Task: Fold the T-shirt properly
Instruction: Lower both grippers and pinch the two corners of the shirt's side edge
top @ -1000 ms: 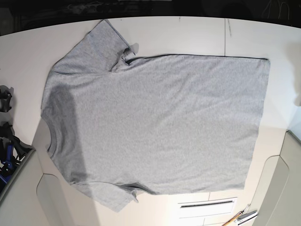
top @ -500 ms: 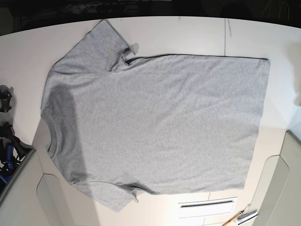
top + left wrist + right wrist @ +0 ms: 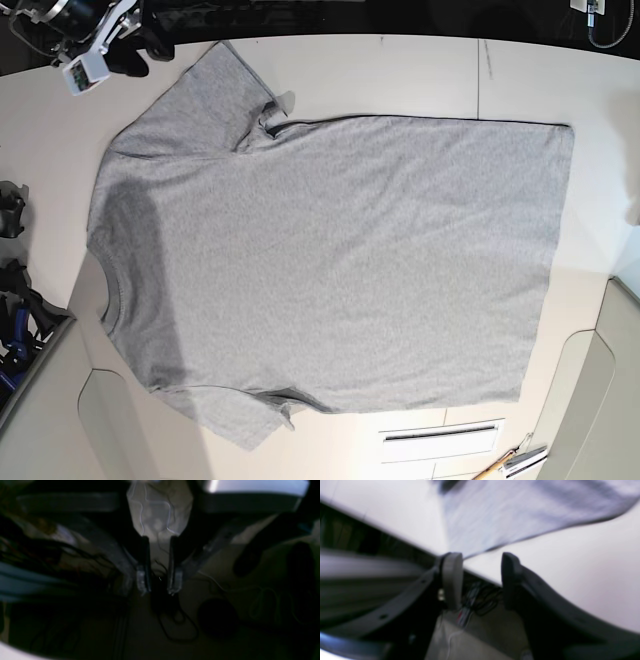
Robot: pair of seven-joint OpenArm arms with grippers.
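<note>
The light grey T-shirt (image 3: 330, 265) lies spread flat on the white table (image 3: 400, 75), plain side up, with the neck at the left and the hem at the right. My right gripper (image 3: 128, 52) is at the far left corner of the table, just beyond the far sleeve (image 3: 205, 95). In the right wrist view it (image 3: 481, 580) is open and empty over the table edge, with the sleeve (image 3: 507, 512) ahead of it. My left gripper (image 3: 159, 587) is slightly open and empty over a dark floor with cables. A bit of the left arm (image 3: 598, 8) shows at the far right.
Dark gear with blue parts (image 3: 15, 310) sits at the left edge. A slotted panel (image 3: 440, 433) and some hand tools (image 3: 512, 462) lie at the near right. A seam (image 3: 478, 75) runs across the table's far right part.
Both arms have come into the base view at the far edge, the right one at the far left corner and the left one at the far right. The T-shirt has not moved.
</note>
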